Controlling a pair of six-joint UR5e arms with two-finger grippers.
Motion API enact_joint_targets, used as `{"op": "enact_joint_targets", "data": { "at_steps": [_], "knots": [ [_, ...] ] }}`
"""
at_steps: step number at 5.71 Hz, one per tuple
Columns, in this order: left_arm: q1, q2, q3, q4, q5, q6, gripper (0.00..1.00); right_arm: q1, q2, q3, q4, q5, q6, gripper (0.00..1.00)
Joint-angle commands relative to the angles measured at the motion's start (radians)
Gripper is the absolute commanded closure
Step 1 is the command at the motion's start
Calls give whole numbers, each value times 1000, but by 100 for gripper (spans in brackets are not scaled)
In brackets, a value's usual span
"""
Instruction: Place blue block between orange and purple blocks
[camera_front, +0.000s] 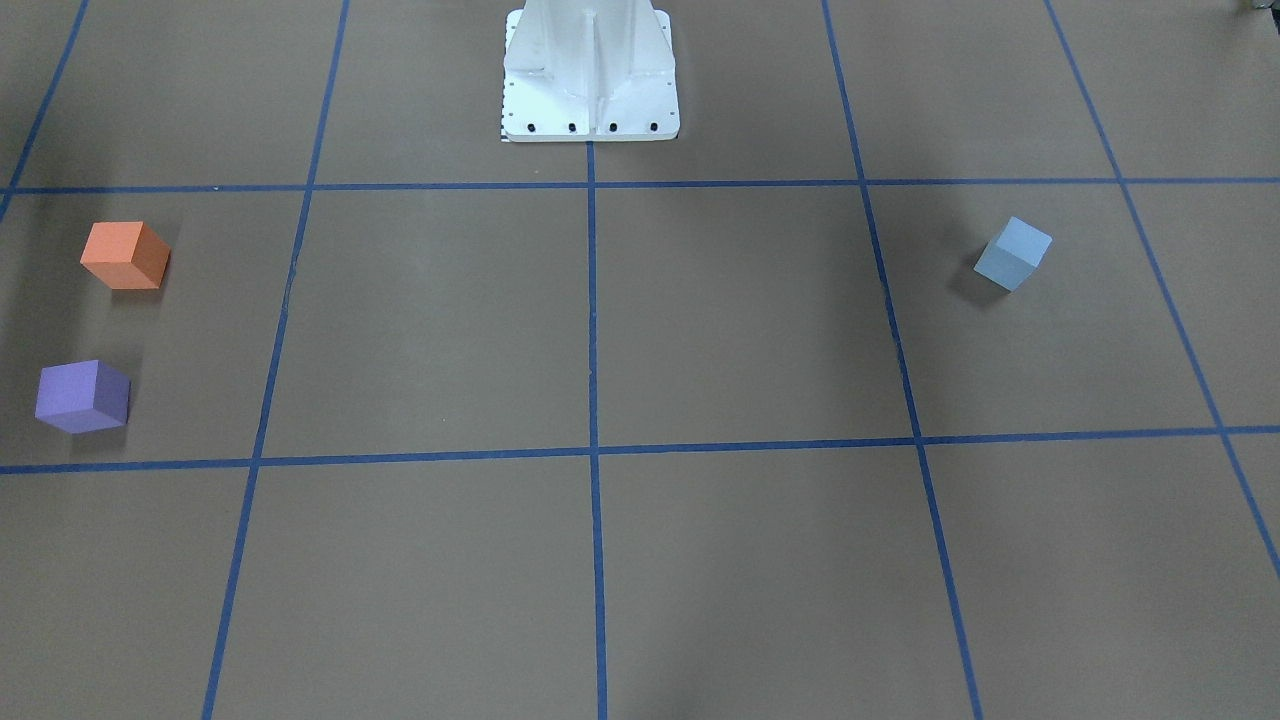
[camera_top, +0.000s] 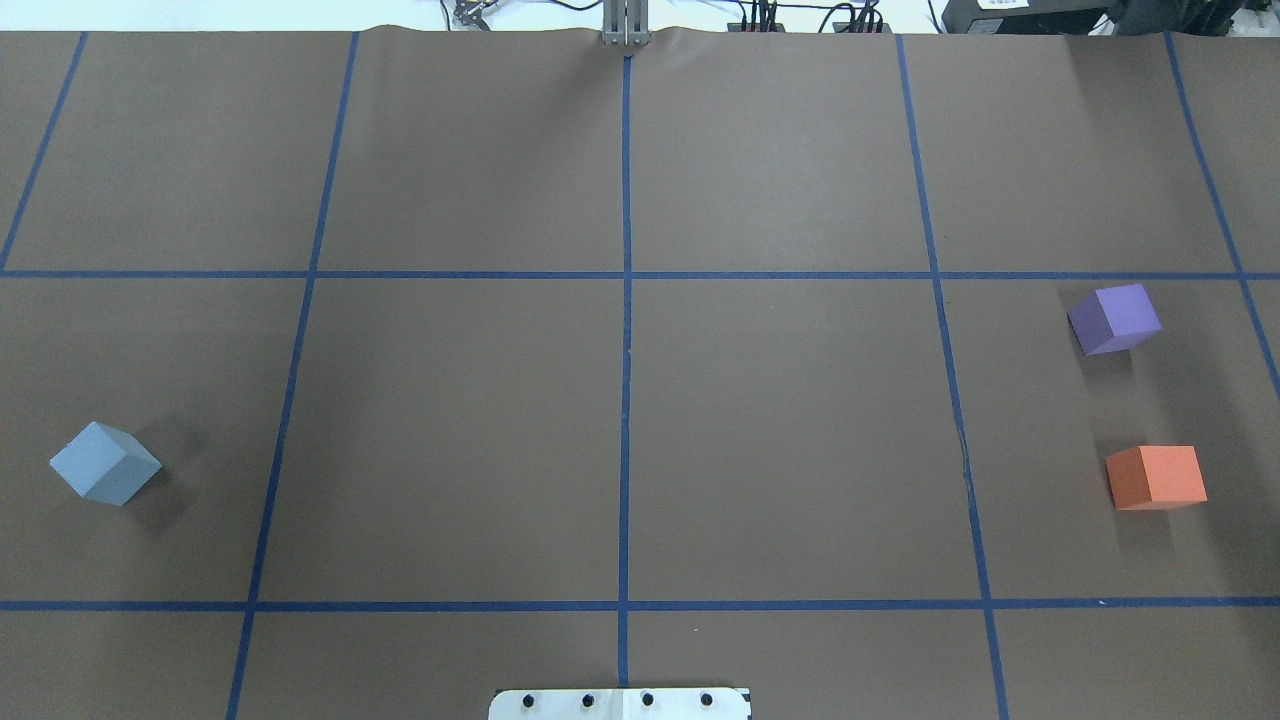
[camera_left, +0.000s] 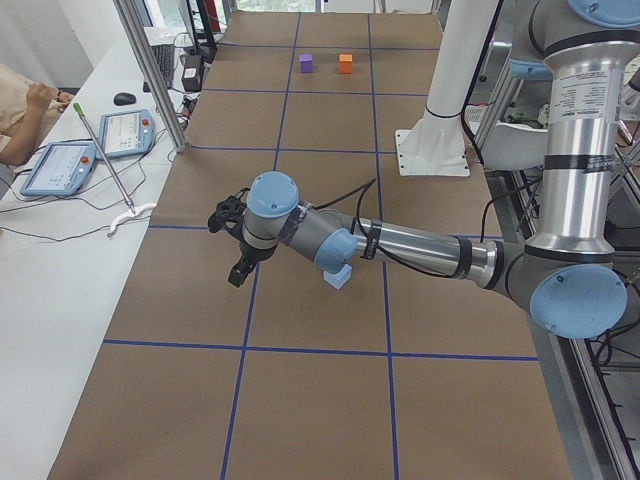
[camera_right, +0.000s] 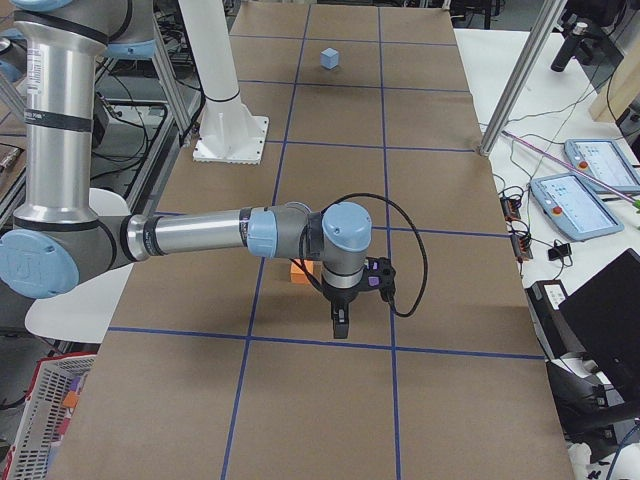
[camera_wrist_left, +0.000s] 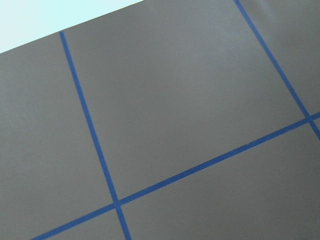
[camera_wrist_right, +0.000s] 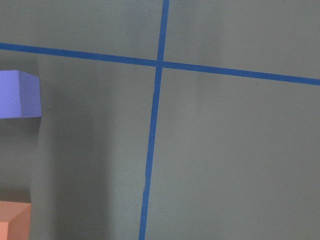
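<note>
The blue block (camera_front: 1013, 253) lies alone on the brown table on my left side; it also shows in the overhead view (camera_top: 105, 463). The orange block (camera_top: 1156, 477) and the purple block (camera_top: 1113, 318) sit on my right side with a gap between them. The left gripper (camera_left: 238, 270) hovers above the table near the blue block (camera_left: 338, 276). The right gripper (camera_right: 340, 325) hovers by the orange block (camera_right: 300, 272). Both grippers show only in the side views, so I cannot tell whether they are open or shut. The right wrist view shows the purple block (camera_wrist_right: 17, 94) and a corner of the orange block (camera_wrist_right: 12, 220).
Blue tape lines divide the brown table into squares. The white robot base plate (camera_front: 590, 80) stands at the middle of my edge of the table. Teach pendants (camera_left: 60, 165) and cables lie on the white bench beyond the table's far edge.
</note>
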Motion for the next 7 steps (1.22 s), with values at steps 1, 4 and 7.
{"op": "enact_joint_targets", "data": {
  "at_steps": [1,4,7],
  "knots": [
    [184,-2,0,-40,2,-68,0,0,0,0,0,-1,-1,0],
    [541,191,-106,-223,240,-290,0,0,1,0,0,-1,-1,0],
    [657,279,-147,-216,353,-311,0,0,0,-1,0,-1,-1,0]
  ]
}}
